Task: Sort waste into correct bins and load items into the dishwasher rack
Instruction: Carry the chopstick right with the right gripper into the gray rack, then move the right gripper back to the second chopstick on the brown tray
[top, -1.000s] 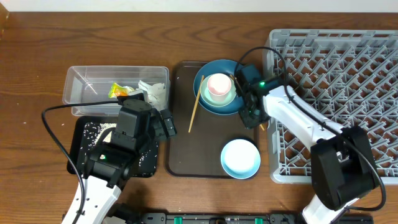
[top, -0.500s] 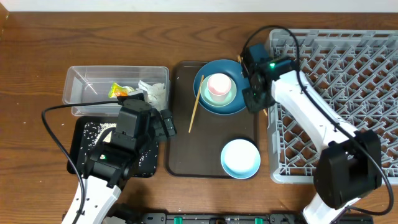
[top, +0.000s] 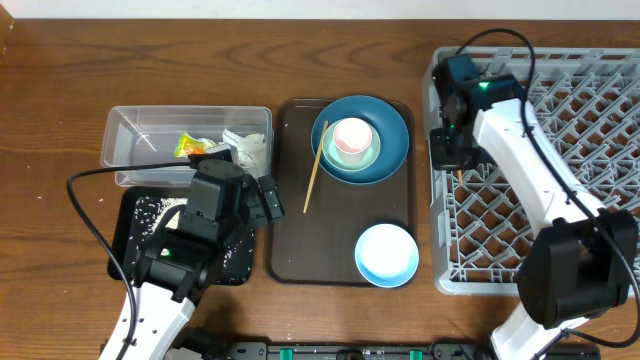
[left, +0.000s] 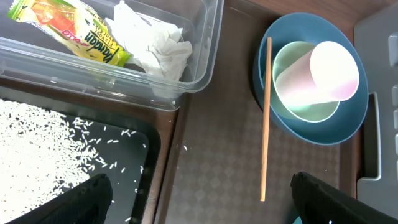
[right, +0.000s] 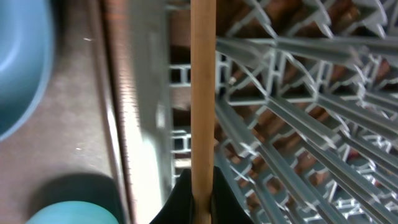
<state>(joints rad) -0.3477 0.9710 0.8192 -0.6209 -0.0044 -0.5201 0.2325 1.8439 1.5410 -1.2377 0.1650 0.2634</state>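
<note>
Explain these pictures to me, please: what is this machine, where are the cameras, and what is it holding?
These are two robot arms at a wooden table. One picture looks straight down from above; the other two come from small cameras on each wrist. The left end effector, the two-fingered grasping part, is open and holds nothing, near a black tray sprinkled with rice. Beside it, a clear tub holds a snack wrapper and a napkin. On the brown tray sit a blue plate carrying a green bowl with a pink cup in it, a pale bowl, and a loose chopstick. The right end effector pinches a second chopstick over the left edge of the grey rack.
</note>
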